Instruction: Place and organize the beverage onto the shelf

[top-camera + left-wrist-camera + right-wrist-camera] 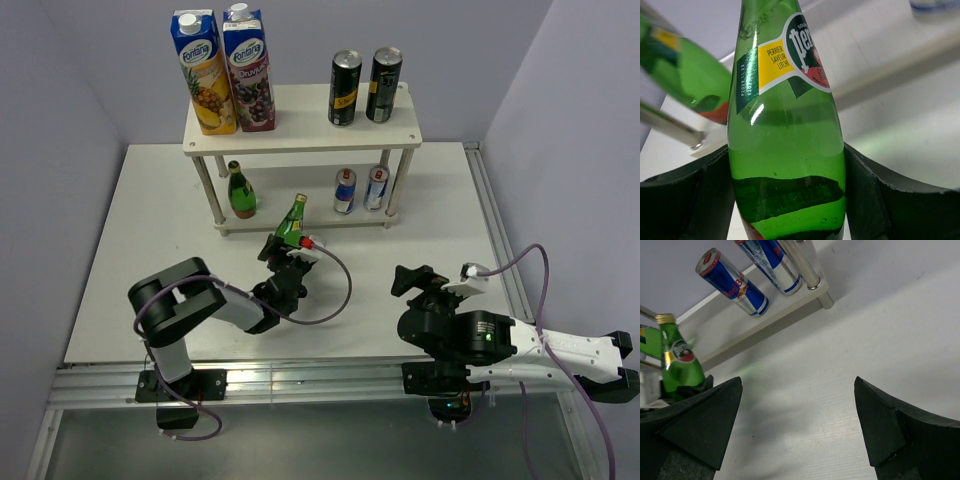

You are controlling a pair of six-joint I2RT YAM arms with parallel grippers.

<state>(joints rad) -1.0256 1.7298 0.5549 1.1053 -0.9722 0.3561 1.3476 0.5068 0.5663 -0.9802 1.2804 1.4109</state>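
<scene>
Top view: the shelf sits at upper centre of the worktop. Its top board has two cartons on the left and two dark cans on the right. The lower board has one standing bottle at left and two silver-blue cans at right. The held bottle is at frame centre in my left jaws. It is tilted and just in front of the lower board's front edge, between the standing bottle and the silver-blue cans. I can't tell if its base is off the worktop. My right jaws, lower right, are spread wide with nothing in them.

Left wrist view: the held bottle fills the centre, with my pads tight on both sides of its lower body, so these jaws are clamped on it. The standing bottle is a blur at upper left, with a shelf leg under it.

Right wrist view: the jaws are wide apart with only bare worktop between them. The silver-blue cans are at upper left and the held bottle at the left edge.

Step, as I judge it: the last drink is going onto the lower board. Next I need to bring the bottle upright, slide it in under the top board beside the standing bottle without bumping it or the leg, set the base flat, then let go.
</scene>
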